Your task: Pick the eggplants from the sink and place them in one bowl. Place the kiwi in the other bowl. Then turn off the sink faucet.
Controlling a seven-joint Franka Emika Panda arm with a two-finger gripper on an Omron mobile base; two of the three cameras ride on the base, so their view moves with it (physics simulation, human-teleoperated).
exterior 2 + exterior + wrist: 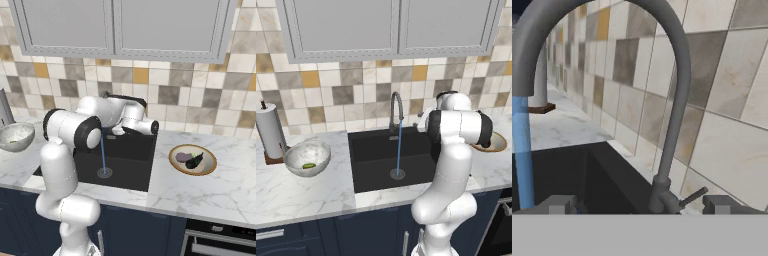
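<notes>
- the shallow tan bowl with orange-brown rim (497, 143) is half hidden behind the white arm (456, 150) in the left base view
- arched dark-grey metal faucet (672, 100) spout cut off by hand view's top edge

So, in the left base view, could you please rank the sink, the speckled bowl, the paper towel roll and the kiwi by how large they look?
1. Sink, clearly largest.
2. Speckled bowl and paper towel roll: look alike, bowl wider, roll taller, so unranked.
3. Kiwi, smallest, inside the bowl.
</notes>
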